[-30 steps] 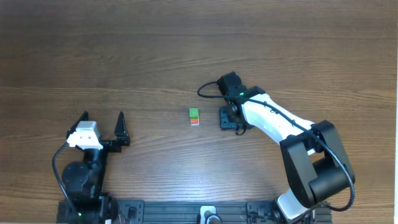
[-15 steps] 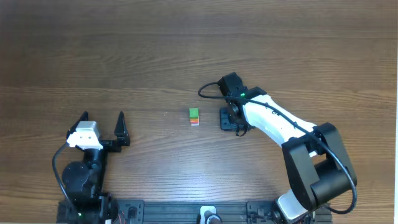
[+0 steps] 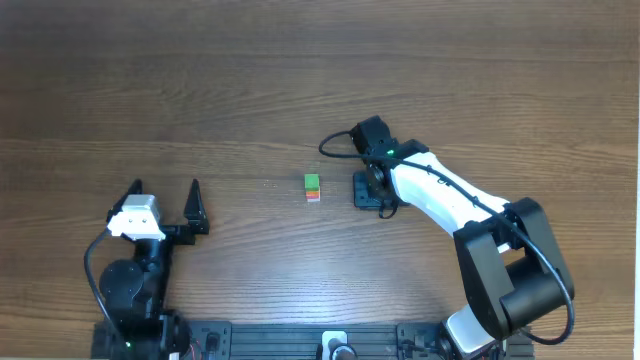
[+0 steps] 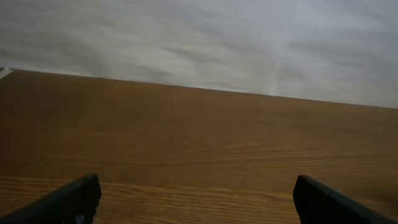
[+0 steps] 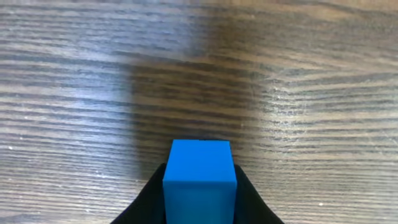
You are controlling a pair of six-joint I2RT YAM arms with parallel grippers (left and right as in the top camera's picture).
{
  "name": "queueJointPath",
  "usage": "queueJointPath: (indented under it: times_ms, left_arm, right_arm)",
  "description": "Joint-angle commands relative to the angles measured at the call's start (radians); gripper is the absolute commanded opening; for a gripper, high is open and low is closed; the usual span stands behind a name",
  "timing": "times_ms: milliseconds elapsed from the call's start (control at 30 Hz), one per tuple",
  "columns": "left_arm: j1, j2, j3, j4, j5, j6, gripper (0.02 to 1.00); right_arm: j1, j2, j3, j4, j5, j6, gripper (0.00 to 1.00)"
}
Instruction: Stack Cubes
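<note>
Your right gripper point(image 5: 200, 198) pinches a small blue cube point(image 5: 200, 167) | small green cube point(image 3: 313, 182) atop a red cube point(image 3: 313, 197) nearby, with brown wooden tabletop point(image 3: 300, 80) stretching wide beyond | your left gripper point(image 3: 165, 186) is spread wide, well apart.

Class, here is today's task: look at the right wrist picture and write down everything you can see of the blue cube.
The blue cube is a plain, evenly coloured block with crisp edges and smooth, matte faces; its material cannot be told. The right gripper is shut on it, with a black finger pressed against each side face. It sits squarely, not tilted, over the wooden table, where a dark shadow lies beyond it. Whether its underside touches the wood cannot be seen.
</note>
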Motion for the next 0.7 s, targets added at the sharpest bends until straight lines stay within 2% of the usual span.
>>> queueJointPath:
  times_ms: [33,133,200,367,533,700]
  left_arm:
    - [0.005,-0.005,-0.005,-0.002,0.01,0.018,1.0]
    - [0.005,-0.005,-0.005,-0.002,0.01,0.018,1.0]
    - [0.005,-0.005,-0.005,-0.002,0.01,0.018,1.0]
    - [0.005,-0.005,-0.005,-0.002,0.01,0.018,1.0]
    - [0.005,-0.005,-0.005,-0.002,0.01,0.018,1.0]
    - [0.005,-0.005,-0.005,-0.002,0.01,0.018,1.0]
  right_arm:
    - [0.013,-0.068,0.01,-0.022,-0.004,0.014,0.126]
    - [0.053,-0.157,0.086,-0.121,0.011,0.035,0.102]
    - [0.106,-0.195,0.206,-0.266,0.072,0.098,0.084]
    - [0.237,-0.148,0.502,-0.484,0.134,0.192,0.06]
    - [0.297,-0.013,0.683,-0.53,0.13,0.248,0.031]
    - [0.322,0.113,0.765,-0.561,0.1,0.293,0.014]
